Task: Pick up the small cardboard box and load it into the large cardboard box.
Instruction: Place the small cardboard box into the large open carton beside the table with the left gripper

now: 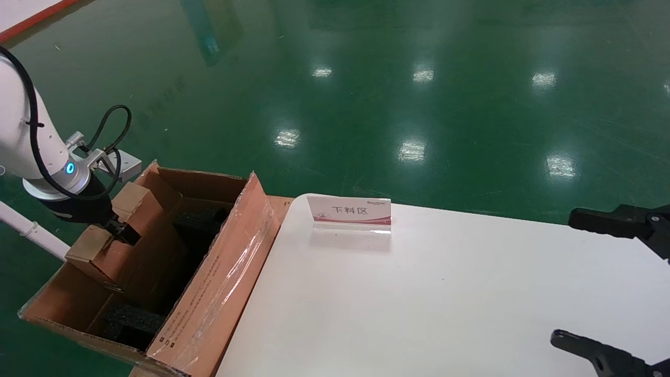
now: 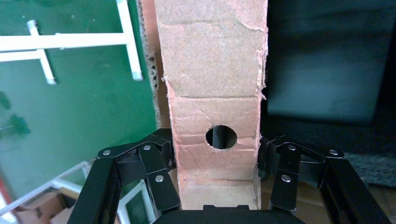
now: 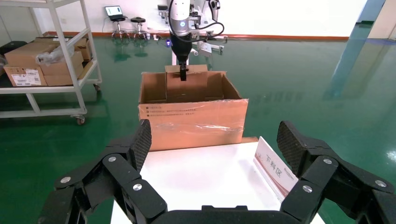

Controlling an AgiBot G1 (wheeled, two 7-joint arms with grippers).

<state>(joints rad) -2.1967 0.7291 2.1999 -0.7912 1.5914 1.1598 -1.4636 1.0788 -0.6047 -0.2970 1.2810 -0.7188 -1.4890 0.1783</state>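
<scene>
White table (image 1: 445, 293) beside the large cardboard box (image 1: 220, 283), whose open top shows black foam blocks (image 1: 131, 322). The small cardboard box (image 1: 125, 230) sits tilted inside it, clamped across its narrow top face by the left gripper (image 2: 215, 163). The right gripper (image 3: 215, 149), spread wide, hovers over the table near a label stand (image 1: 350, 213).

We saw the small cardboard box (image 1: 131, 230), plain reddish-brown and closed, tilted partway down inside the large cardboard box (image 1: 220, 277), its upper end above the rim. A round hole (image 2: 221, 137) showed in one face. The large box, long and open-topped, held black foam (image 1: 131, 324); glossy tape and small print marked its side.
</scene>
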